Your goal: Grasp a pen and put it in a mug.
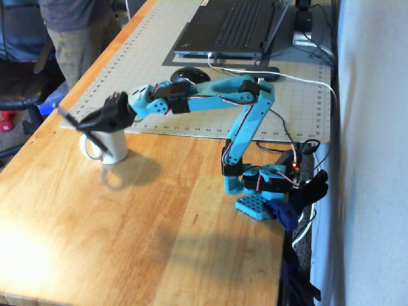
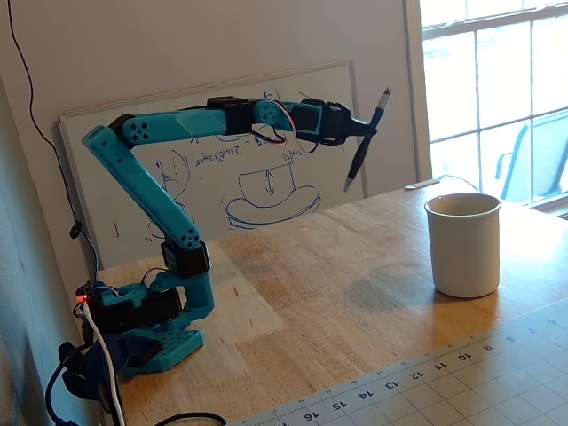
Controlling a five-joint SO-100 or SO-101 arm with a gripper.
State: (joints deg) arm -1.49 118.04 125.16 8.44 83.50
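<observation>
My gripper [image 1: 88, 123] is shut on the dark pen [image 1: 66, 115] near the middle of its barrel and holds it in the air. In a fixed view the pen [image 2: 356, 167] hangs steeply tilted, one end up and to the right, the tip down, well above the table. The cream-white mug [image 2: 463, 244] stands upright on the wooden table, right of the pen and lower. In a fixed view the pen crosses in front of the mug [image 1: 109, 147], whose handle points left. The frames do not show whether the tip is over the mug's opening.
A grey cutting mat [image 1: 159, 38] lies behind the mug with a laptop [image 1: 236, 25] and a black mouse [image 1: 189, 75] on it. A person [image 1: 76, 32] stands at the table's far left edge. A whiteboard [image 2: 222, 177] leans on the wall. The arm's base [image 1: 255, 191] sits at the right edge.
</observation>
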